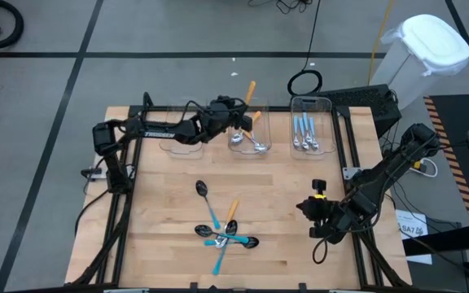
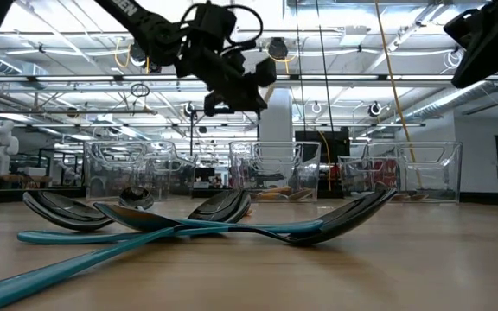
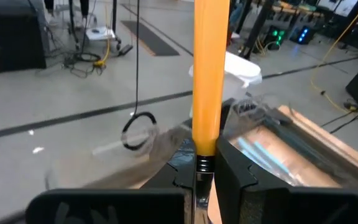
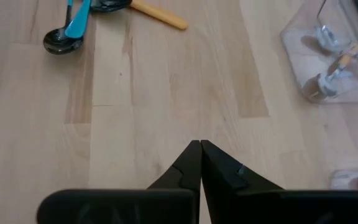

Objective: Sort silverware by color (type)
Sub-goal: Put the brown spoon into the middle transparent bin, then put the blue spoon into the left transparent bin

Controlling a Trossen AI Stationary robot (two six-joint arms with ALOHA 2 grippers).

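- Nearest on the counter (image 1: 283,195): a crossed pile of spoons (image 1: 226,238), teal handles with black bowls, one orange handle (image 1: 233,210) poking out toward the far side.
- Just beyond the pile, a lone black-bowled spoon (image 1: 203,192) lying by itself on the wood.
- Over on the right, near side: right pincer (image 1: 316,210) hanging above bare wood, fingers pressed tight together, holding nothing.
- Farther back, three clear bins in a row along the far edge.
- Left bin (image 1: 177,134) sitting partly under the left arm; contents hard to tell.
- Middle bin (image 1: 249,134) with silver-bowled spoons (image 1: 251,144) lying inside.
- Right bin (image 1: 311,122) carrying light-blue-handled spoons (image 1: 304,130), bowls toward the near end.
- Up above the middle bin: left pincer (image 1: 241,114), nearly closed, clamped on an orange-handled spoon (image 1: 251,91), handle standing up between the fingers and angled toward the far side.
- Beyond the counter: grey floor with dark lines, a black cable loop (image 1: 304,82), a white bin (image 1: 426,53) at far right.
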